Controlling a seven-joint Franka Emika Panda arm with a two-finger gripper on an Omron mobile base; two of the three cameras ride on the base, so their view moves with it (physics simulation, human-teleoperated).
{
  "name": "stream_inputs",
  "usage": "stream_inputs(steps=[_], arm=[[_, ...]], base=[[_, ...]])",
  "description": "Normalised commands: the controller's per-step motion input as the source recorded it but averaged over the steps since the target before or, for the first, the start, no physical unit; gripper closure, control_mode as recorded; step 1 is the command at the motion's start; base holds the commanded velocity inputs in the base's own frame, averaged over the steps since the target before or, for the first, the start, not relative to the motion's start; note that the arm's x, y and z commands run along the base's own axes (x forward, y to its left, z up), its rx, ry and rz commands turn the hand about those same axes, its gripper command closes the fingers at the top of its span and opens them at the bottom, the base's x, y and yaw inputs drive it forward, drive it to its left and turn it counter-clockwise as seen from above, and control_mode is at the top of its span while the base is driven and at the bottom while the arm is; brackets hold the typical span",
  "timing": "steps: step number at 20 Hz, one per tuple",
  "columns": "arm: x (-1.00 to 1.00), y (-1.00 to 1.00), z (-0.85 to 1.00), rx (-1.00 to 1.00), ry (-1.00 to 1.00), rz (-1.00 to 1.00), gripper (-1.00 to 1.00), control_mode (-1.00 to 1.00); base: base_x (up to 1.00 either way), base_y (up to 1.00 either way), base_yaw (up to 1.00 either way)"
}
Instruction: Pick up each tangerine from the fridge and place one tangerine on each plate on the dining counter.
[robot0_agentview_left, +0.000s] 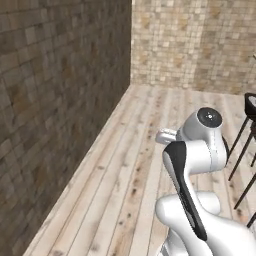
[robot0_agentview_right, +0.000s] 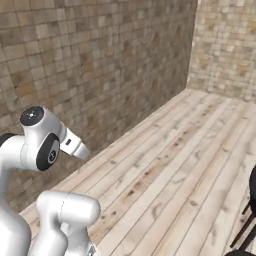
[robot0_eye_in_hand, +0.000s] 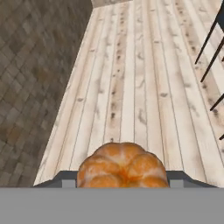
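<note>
The tool (robot0_eye_in_hand: 122, 183) is clenched on a small round orange tangerine (robot0_eye_in_hand: 122, 165), whose lower part is cut off; the fingertips are barely visible.

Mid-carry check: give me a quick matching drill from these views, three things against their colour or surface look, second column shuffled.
Things:
1. tangerine
2. floor
3. wall

Looks:
A. brown-grey small tiles
B. pale wooden planks
C. orange, lobed, between the gripper fingers

Pairs: 1-C, 2-B, 3-A
</note>
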Motion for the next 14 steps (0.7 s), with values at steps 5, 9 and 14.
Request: stream_inputs(steps=[5, 9, 14], arm=[[0.0, 0.0, 0.0, 0.0, 0.0, 0.0, 1.0, 1.0], [0.0, 0.0, 0.0, 0.0, 0.0, 0.0, 1.0, 1.0], [0.0, 0.0, 0.0, 0.0, 0.0, 0.0, 1.0, 1.0]], base=[[0.46, 0.16, -0.5], [0.69, 0.34, -0.43], [0.81, 0.36, -0.44]])
